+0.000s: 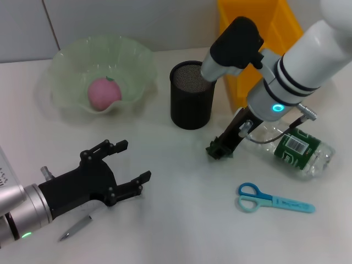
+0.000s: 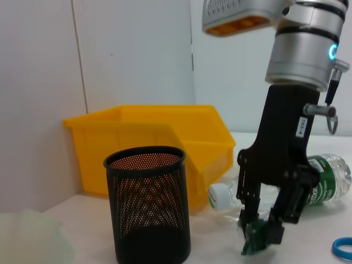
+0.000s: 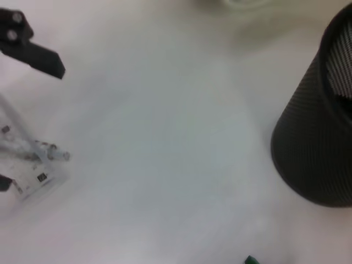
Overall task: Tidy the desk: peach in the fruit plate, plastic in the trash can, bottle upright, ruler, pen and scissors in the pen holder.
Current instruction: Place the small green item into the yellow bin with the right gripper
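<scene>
the right gripper [image 1: 220, 149] is reaching low to the counter [image 1: 181, 220], just in front of the pen holder [image 1: 191, 94] and beside the neck of the bottle [image 1: 297, 148]. its fingers [image 2: 250, 212] are clenched on a small dark green thing [image 2: 256, 237] at their tips; what that thing is cannot be told from these views, though it may be the plastic scrap. it is touching or nearly touching the counter in the left wrist view.

if it is the plastic, the yellow bin [image 1: 258, 33] is standing behind the right arm, past the pen holder, so the coming move is likely calling for a lift and a swing back toward it.

the bottle is lying on its side, its long axis running across the counter with the cap [image 2: 218, 196] pointing toward the pen holder. the right arm is much the nearer to it.

the scissors [image 1: 272, 200] are lying flat nearer the robot than the bottle, handles toward the middle of the counter, blades pointing to the robot's right, also on the right arm's side.

the left gripper [image 1: 129, 165] is hovering low at the near left, its 2 fingers [image 1: 115, 146] released and spread wide, holding nothing. the pen [image 1: 76, 227] is lying just beside and partly under that arm, slanted.

the peach [image 1: 104, 93] is already sitting in the fruit plate [image 1: 66, 66]. no ruler is showing.
</scene>
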Robot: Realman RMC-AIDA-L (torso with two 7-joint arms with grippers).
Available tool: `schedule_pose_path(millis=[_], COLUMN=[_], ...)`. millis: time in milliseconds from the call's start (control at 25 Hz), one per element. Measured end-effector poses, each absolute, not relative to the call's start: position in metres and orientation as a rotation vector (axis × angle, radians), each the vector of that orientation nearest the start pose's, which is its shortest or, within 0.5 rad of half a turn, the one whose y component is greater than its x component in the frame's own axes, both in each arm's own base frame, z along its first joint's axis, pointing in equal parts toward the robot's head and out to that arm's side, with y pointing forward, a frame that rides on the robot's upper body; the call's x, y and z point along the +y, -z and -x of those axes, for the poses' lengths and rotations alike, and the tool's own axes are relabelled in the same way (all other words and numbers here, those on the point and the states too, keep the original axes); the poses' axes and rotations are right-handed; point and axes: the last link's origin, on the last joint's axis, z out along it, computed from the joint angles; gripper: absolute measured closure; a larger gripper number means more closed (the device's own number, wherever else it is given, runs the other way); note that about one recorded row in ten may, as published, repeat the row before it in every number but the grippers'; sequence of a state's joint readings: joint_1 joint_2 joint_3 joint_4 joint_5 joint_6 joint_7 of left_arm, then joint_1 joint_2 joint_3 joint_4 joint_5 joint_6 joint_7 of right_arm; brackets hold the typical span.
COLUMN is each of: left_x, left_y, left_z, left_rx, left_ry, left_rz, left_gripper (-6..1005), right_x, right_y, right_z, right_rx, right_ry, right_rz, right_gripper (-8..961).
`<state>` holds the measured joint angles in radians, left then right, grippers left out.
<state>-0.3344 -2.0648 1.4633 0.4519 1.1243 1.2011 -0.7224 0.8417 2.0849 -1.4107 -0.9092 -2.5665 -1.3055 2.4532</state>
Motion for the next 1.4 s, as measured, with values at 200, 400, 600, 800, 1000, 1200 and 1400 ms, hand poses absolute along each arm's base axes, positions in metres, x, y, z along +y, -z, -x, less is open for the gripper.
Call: schedule_pose_path(millis=[200, 400, 600, 800, 1000, 1200, 1400], left_x=[0.288, 0.287, 0.286, 0.287, 0.287, 0.288, 0.288], left_y=[0.071, 0.072, 0.072, 0.073, 0.073, 0.073, 0.073], left_z=[0.284, 0.283, 0.283, 0.283, 0.283, 0.281, 0.281], left_rx=[-0.255, -0.253, -0.257, -0.257, -0.256, -0.261, -0.263], left_ry=[0.688, 0.688, 0.691, 0.692, 0.693, 0.699, 0.7], left_rz=[2.552, 2.557, 2.562, 2.563, 2.564, 2.569, 2.569], left_gripper=[158, 158, 159, 159, 159, 159, 159], right_x=[0.391, 0.394, 0.406, 0.425, 0.444, 0.458, 0.462], right_y=[0.029, -0.022, -0.071, -0.095, -0.081, -0.059, -0.051], right_z=[-0.159, -0.15, -0.156, -0.174, -0.19, -0.197, -0.198], right_rx=[0.782, 0.76, 0.779, 0.765, 0.761, 0.732, 0.714], right_ry=[0.473, 0.394, 0.274, 0.202, 0.179, 0.203, 0.215], right_rz=[2.639, 2.488, 2.299, 2.148, 2.111, 2.135, 2.147], right_gripper=[541, 584, 635, 631, 615, 598, 456])
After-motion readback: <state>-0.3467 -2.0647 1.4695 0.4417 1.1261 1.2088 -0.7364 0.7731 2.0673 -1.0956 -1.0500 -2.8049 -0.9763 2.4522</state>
